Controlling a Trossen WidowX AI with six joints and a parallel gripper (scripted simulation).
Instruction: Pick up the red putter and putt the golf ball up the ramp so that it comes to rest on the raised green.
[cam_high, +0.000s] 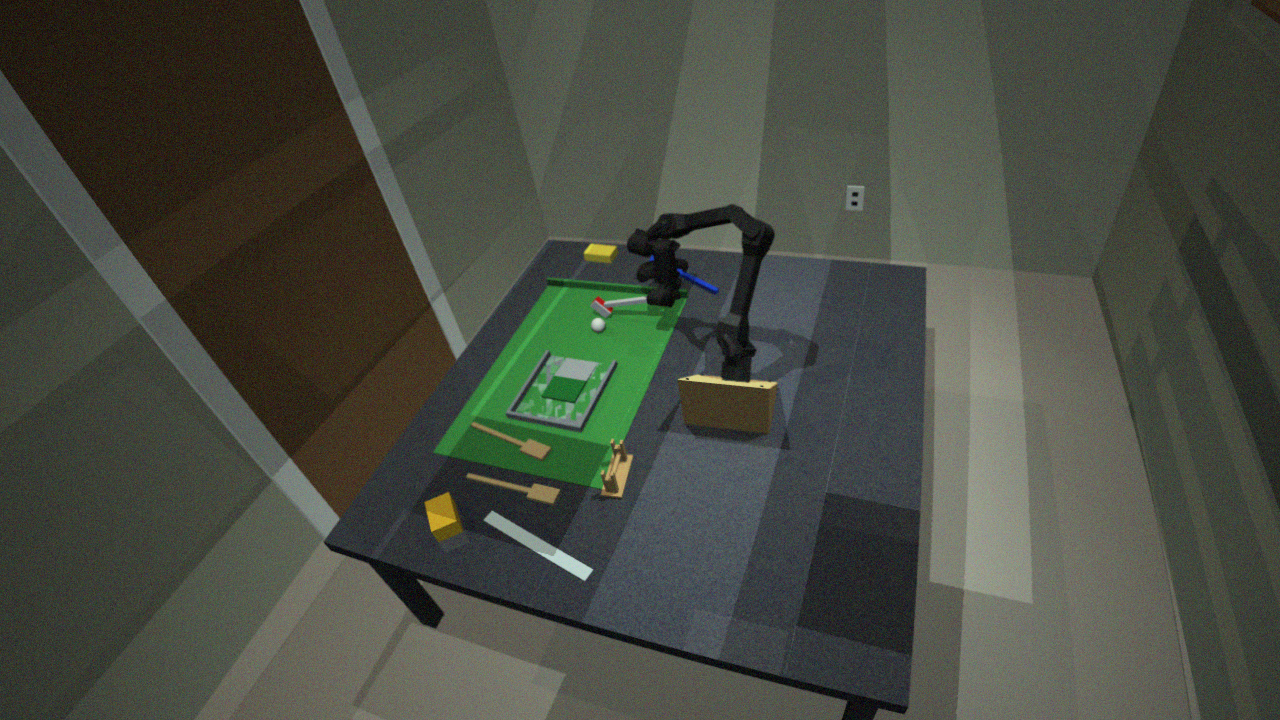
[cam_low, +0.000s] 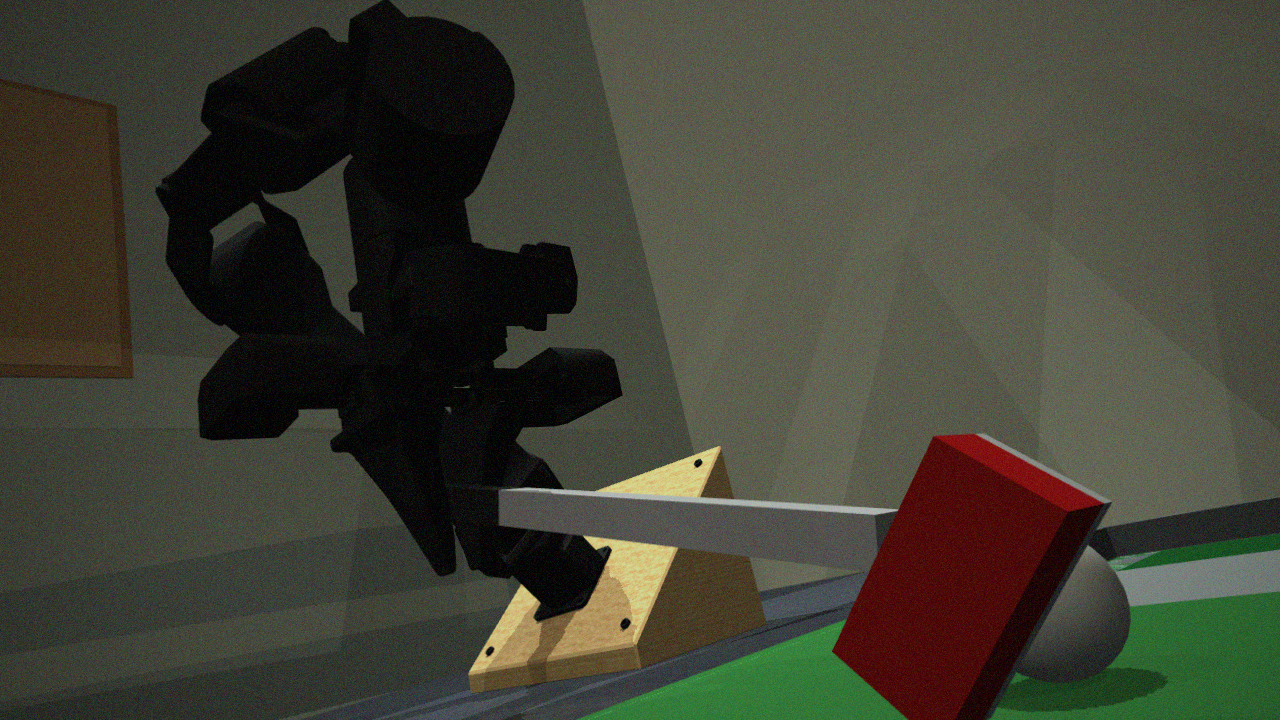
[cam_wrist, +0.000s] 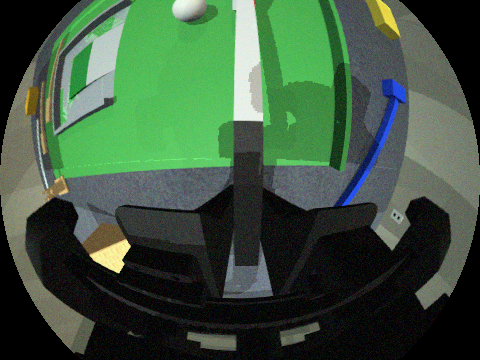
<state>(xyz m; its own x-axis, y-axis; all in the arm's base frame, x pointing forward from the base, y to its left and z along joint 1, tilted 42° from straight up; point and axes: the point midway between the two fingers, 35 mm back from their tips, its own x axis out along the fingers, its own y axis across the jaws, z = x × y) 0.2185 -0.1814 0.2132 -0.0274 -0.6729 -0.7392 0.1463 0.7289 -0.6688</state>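
My gripper (cam_high: 664, 297) (cam_low: 465, 542) (cam_wrist: 244, 190) is shut on the dark grip of the red putter (cam_high: 602, 308) (cam_low: 971, 573) (cam_wrist: 247, 75). The pale shaft reaches out over the mat; the red head is tilted, with its lower edge cut off in the exterior view and the head mostly out of the wrist view. The white golf ball (cam_high: 597, 325) (cam_low: 1083, 626) (cam_wrist: 189, 8) sits on the mat, between the head and the ramp. The head partly covers the ball in the exterior view; contact is unclear. The grey ramp (cam_high: 575, 368) (cam_wrist: 104, 57) leads to the raised green (cam_high: 565, 388) (cam_wrist: 80, 71), which is bare.
The green mat (cam_high: 501, 376) (cam_wrist: 165, 110) has a raised back rail (cam_high: 590, 285). A blue putter (cam_high: 698, 281) (cam_wrist: 372, 155) lies beyond it, near a yellow block (cam_high: 600, 252) (cam_wrist: 384, 19). Wooden paddles and a small wooden rack (cam_high: 617, 474) stand or lie toward the front.
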